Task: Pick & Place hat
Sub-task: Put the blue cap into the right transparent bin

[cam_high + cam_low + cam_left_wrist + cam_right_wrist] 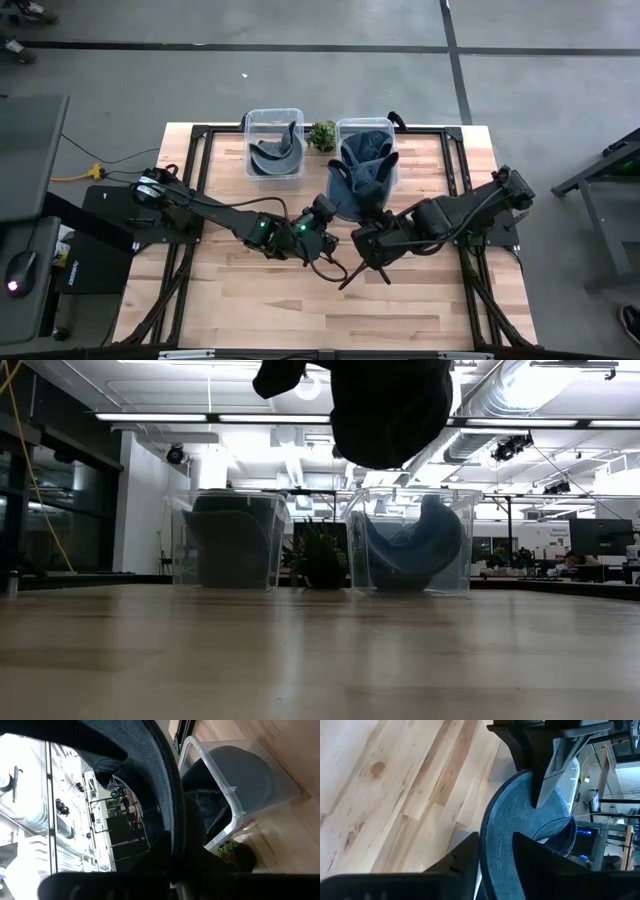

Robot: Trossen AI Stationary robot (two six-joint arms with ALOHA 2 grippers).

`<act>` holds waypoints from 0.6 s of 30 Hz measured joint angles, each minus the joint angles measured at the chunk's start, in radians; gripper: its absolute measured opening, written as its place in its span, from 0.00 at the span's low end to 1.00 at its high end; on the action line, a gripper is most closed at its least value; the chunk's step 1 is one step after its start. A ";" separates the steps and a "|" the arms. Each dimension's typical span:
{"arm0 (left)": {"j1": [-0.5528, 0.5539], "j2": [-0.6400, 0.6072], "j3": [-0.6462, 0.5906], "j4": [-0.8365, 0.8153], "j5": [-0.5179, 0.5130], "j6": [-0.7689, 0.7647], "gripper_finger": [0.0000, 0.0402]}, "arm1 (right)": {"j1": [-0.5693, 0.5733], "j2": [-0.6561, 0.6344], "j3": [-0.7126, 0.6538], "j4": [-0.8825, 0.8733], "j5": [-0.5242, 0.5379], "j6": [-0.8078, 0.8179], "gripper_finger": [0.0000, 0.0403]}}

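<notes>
Denim hat (520, 815) pinched by the left end effector, the right one still closing on it; low view hides this.

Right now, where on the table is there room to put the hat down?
Bare wood lies along the near edge of the table, below both arms, and left of the left bin. The middle is crowded: the left pincer holds the hat by the right bin while the right one is still closing on it.

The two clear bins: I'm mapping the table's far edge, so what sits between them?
A small green plant stands between the left bin and the right bin, clear in the high and low views.
</notes>
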 joint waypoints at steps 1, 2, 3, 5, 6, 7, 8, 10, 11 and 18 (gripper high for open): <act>0.000 0.000 0.000 0.001 0.002 0.000 0.01 | 0.000 0.000 0.000 0.000 0.000 0.000 0.28; 0.000 0.000 0.000 0.002 0.003 0.000 0.02 | 0.000 0.000 0.000 0.000 -0.002 0.000 0.25; 0.000 0.000 0.000 0.002 0.003 -0.001 0.02 | 0.000 0.000 0.000 0.000 -0.005 -0.001 0.23; 0.000 0.000 0.000 0.002 0.003 -0.004 0.03 | 0.000 0.000 0.000 -0.001 -0.007 -0.002 0.16; 0.000 0.000 0.000 0.002 0.003 -0.004 0.03 | 0.000 0.000 0.000 -0.001 -0.008 -0.004 0.13; 0.000 0.000 0.000 0.001 0.004 -0.004 0.02 | 0.000 0.000 0.000 -0.001 -0.012 -0.007 0.10; 0.000 0.000 0.000 0.001 0.007 -0.004 0.02 | 0.001 0.000 0.000 0.000 -0.017 -0.011 0.06; 0.000 0.000 0.000 -0.001 0.023 -0.007 0.02 | 0.001 0.000 0.000 0.001 -0.032 -0.026 0.03; 0.000 0.000 0.000 -0.002 0.028 -0.011 0.02 | 0.002 0.000 0.000 0.002 -0.038 -0.032 0.03; 0.001 0.000 0.000 -0.002 0.041 -0.052 0.06 | 0.002 0.000 0.000 0.002 -0.020 -0.036 0.02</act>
